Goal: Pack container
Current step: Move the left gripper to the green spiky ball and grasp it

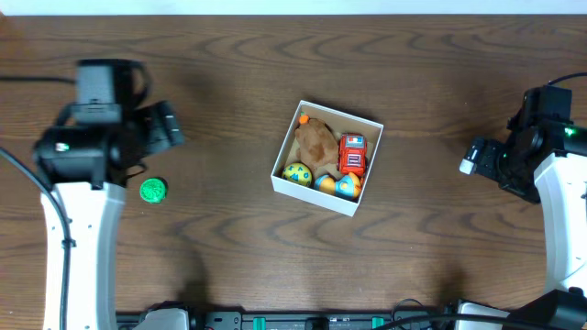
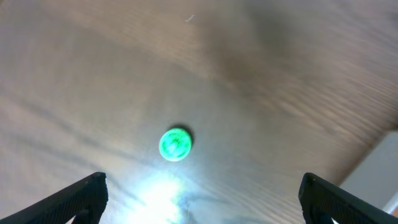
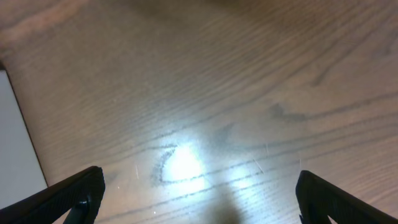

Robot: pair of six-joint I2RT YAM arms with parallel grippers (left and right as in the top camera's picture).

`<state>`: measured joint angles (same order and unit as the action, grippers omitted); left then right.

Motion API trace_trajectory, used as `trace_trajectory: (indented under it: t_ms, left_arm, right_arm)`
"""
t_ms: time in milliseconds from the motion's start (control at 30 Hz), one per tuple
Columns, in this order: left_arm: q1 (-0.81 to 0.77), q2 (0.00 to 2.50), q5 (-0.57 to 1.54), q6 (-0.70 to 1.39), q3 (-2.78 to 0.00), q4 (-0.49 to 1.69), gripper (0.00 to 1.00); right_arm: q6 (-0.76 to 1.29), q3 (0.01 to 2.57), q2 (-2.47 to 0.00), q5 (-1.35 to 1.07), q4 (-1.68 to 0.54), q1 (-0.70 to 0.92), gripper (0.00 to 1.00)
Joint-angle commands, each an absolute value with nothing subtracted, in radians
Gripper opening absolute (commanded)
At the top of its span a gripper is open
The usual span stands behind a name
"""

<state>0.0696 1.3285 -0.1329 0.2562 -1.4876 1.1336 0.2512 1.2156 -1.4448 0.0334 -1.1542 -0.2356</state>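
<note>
White cardboard forms the small square low-walled container (image 1: 316, 194), midway on the wooden tabletop (image 1: 229, 73) with toys (image 1: 316, 142) inside. The left jaws and right jaws gape wide and empty, the left over a small green ball (image 2: 175, 144) well apart from the container.

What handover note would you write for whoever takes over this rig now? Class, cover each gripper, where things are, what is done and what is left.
Left gripper: open, empty, near the small round green toy, not touching it.
Right gripper: open, empty, over the bare brown wooden table.
Square white cardboard container: mid-table, holding a brown plush toy, red toy truck, yellow-green spotted ball and blue-orange toy.
Done: those four packed.
Left: the green toy lies outside; likely the left arm's pick.
</note>
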Motion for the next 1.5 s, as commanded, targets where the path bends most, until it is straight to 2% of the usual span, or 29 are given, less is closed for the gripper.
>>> trace_trajectory:
  t_ms: [0,133,467,800,1133,1233,1400,1467]
  left_arm:
    - [0.163,1.356,-0.051,0.282,-1.437,1.143,0.98]
    - [0.226,1.385,-0.029,0.282,-1.353,1.122,0.98]
    - [0.236,1.564,-0.025,0.27,-1.093,0.838,0.98]
    - [0.247,1.816,0.016,0.257,-1.083,0.732,0.98]
    - [0.301,1.869,0.02,0.257,-1.083,0.723,1.0]
    - [0.303,1.869,0.02,0.257,-1.083,0.722,0.91]
    - [0.303,1.868,0.02,0.257,-1.083,0.724,0.7]
    - [0.303,1.868,0.02,0.257,-1.083,0.724,0.68]
  right_arm:
    - [0.238,1.214,-1.444,0.033,-1.174,-0.242,0.99]
    - [0.231,1.214,-1.444,0.033,-1.192,-0.242,0.99]
    - [0.23,1.214,-1.444,0.033,-1.19,-0.241,0.99]
    - [0.23,1.214,-1.444,0.033,-1.193,-0.241,0.99]
    - [0.227,1.214,-1.444,0.034,-1.197,-0.241,0.99]
    - [0.226,1.214,-1.444,0.034,-1.197,-0.241,0.99]
    - [0.223,1.214,-1.444,0.033,-1.197,-0.241,0.99]
    - [0.223,1.214,-1.444,0.033,-1.197,-0.241,0.99]
